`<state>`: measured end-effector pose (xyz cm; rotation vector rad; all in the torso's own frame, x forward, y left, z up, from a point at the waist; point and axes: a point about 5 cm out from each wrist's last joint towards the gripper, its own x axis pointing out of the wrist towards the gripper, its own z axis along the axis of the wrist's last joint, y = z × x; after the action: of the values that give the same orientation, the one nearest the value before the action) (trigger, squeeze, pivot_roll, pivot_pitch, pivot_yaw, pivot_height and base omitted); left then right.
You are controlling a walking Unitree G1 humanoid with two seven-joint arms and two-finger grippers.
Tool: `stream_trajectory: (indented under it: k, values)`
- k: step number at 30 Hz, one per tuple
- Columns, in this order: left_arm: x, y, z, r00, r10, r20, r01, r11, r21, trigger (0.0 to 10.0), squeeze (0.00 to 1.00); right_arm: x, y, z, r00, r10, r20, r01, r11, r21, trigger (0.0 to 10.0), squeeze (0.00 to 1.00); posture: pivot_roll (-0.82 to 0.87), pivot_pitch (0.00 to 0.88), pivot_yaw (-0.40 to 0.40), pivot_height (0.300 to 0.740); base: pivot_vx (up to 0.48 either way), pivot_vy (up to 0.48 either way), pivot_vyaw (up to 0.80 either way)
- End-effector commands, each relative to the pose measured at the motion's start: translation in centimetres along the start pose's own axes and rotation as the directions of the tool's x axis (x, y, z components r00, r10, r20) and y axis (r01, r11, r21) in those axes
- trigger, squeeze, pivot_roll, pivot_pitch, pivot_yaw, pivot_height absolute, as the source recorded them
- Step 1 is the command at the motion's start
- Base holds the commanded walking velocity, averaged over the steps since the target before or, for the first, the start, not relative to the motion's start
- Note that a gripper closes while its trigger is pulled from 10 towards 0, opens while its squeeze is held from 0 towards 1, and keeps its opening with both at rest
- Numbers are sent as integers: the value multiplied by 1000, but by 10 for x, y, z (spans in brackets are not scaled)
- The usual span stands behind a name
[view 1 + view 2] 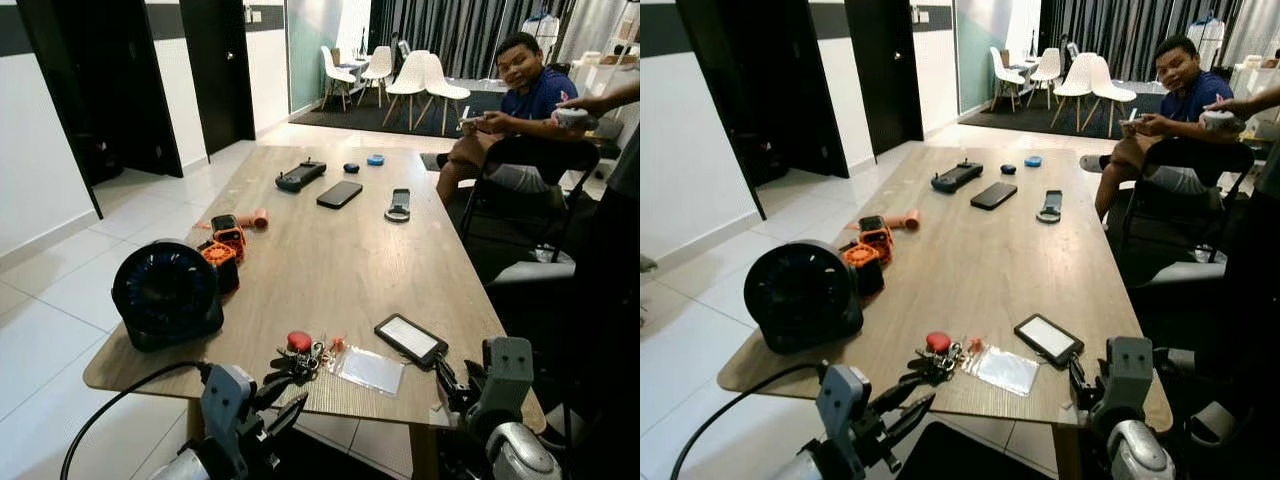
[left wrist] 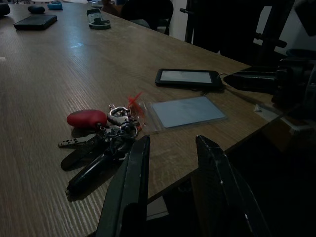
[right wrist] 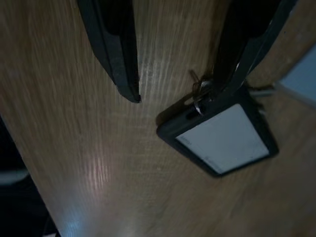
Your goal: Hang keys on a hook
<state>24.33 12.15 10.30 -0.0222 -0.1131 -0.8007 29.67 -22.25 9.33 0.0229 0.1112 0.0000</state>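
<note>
Both pairs of jaws stand open and hold nothing. The left gripper [image 1: 278, 400] hovers at the near edge of the table [image 1: 330, 260], its fingers [image 2: 129, 182] spread moderately and aimed at the keys [image 1: 300, 357], which lie flat just beyond the tips near that edge, a red fob on the bunch. The right gripper [image 3: 197, 79] hangs over the table's near right corner, fingers well apart, one tip right by the ring at the end of a black card holder [image 1: 411, 339].

I judge the step in hand to be the reach for the keys, before any grasp. The next move calls for the left fingers to slide forward and low, straddle the bunch and close on it without pushing it further in. No hook can be made out, so finding one comes after.

Left to right on the table: a black round fan [image 1: 166, 294], small orange gadgets [image 1: 226, 245], the keys, a clear plastic sleeve [image 1: 371, 370] just beside them, then the card holder. Further back lie a controller [image 1: 300, 175] and a phone [image 1: 340, 194]. The sleeve sits nearest the reach and could get nudged. A person [image 1: 520, 110] sits on a chair at the far right.
</note>
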Motion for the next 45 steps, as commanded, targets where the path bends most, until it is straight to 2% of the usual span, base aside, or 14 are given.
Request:
stream_trajectory:
  k: [1, 4, 12, 34, 37, 40, 41, 43, 44, 45]
  values:
    - [-3, 1, -2, 1000, -1, -21, 1, 1000, 4, 10000, 0, 2, 3, -1, 1000, 5, -19, -5, 1000, -25, 10000, 0, 23, 80, 29, 740, 0, 0, 0]
    - [-3, 1, -2, 1000, -1, -23, 1, 1000, 4, 10000, 0, 4, 4, 1, 1000, 16, -11, -17, 995, -96, 10000, 0, 24, 79, 29, 740, 0, 0, 0]
    - [-4, 1, -2, 1000, 5, -27, -5, 1000, 6, 10000, 0, 6, 6, 6, 999, 36, 6, -34, 978, -207, 10000, 0, 28, 82, 25, 740, 0, 0, 0]
    - [-3, 4, 0, 999, 3, -34, -3, 1000, 26, 10000, 0, 6, 3, -1, 1000, -4, -19, 0, 975, -222, 10000, 0, 39, 77, 24, 740, 0, 0, 0]
    - [-4, 5, 0, 999, 7, -36, -6, 1000, 30, 10000, 0, 6, 1, -3, 999, -21, -29, 14, 974, -226, 6353, 0, 41, 76, 23, 740, 0, 0, 0]
    - [-4, 5, 0, 999, 9, -37, -8, 999, 32, 10000, 0, 6, -1, -4, 999, -33, -31, 26, 976, -217, 5843, 0, 43, 76, 21, 740, 0, 0, 0]
    - [-4, 5, 0, 999, 9, -37, -8, 999, 32, 10000, 0, 6, -1, -4, 999, -34, -31, 27, 976, -217, 7961, 0, 42, 77, 23, 740, 0, 0, 0]
    - [-4, 5, 0, 999, 9, -37, -8, 999, 32, 10000, 0, 6, -1, -4, 999, -34, -31, 27, 976, -217, 7961, 0, 42, 77, 23, 740, 0, 0, 0]
    - [-4, 5, 0, 999, 9, -38, -8, 999, 33, 10000, 0, 6, -1, -4, 999, -34, -31, 27, 976, -217, 9647, 0, 42, 77, 23, 740, 0, 0, 0]
    - [-4, 6, 0, 999, 10, -38, -9, 999, 34, 10000, 0, 7, -1, -3, 999, -35, -30, 28, 976, -218, 10000, 0, 42, 77, 22, 740, 0, 0, 0]
